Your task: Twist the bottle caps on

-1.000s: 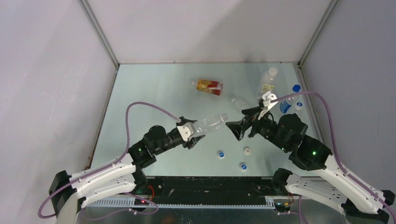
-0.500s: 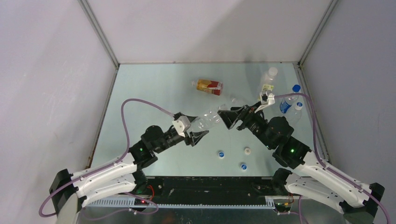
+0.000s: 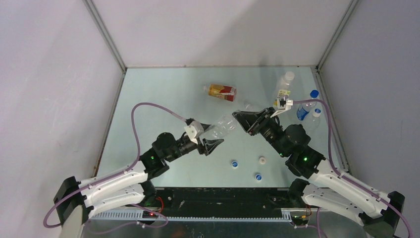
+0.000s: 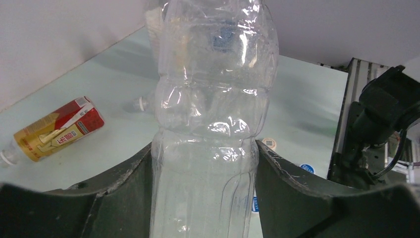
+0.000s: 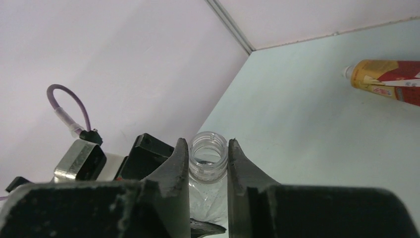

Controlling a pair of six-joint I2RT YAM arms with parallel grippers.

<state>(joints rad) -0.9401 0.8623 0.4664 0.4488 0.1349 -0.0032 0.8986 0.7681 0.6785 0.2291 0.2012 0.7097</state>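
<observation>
A clear uncapped bottle (image 3: pixel 221 128) is held off the table between both arms. My left gripper (image 4: pixel 203 148) is shut on its lower body (image 4: pixel 213 124). My right gripper (image 5: pixel 208 144) is shut on its open threaded neck (image 5: pixel 208 157), one finger on each side. Three bottle caps lie on the table near the arms: a blue one (image 3: pixel 234 163), a white one (image 3: pixel 262 159) and another blue one (image 3: pixel 258 176). The amber bottle with the red-orange label (image 3: pixel 221 91) lies on its side farther back. A second clear bottle (image 4: pixel 143 102) lies behind the held one.
A yellow-labelled clear bottle (image 3: pixel 284 87) and a blue-labelled bottle (image 3: pixel 307 108) with a blue cap sit at the back right by the wall. Side walls close in the table (image 3: pixel 158 99) left and right.
My right gripper moved left to the bottle's mouth and closed on its neck. The left arm tilted the bottle slightly up and back, keeping its grip.
</observation>
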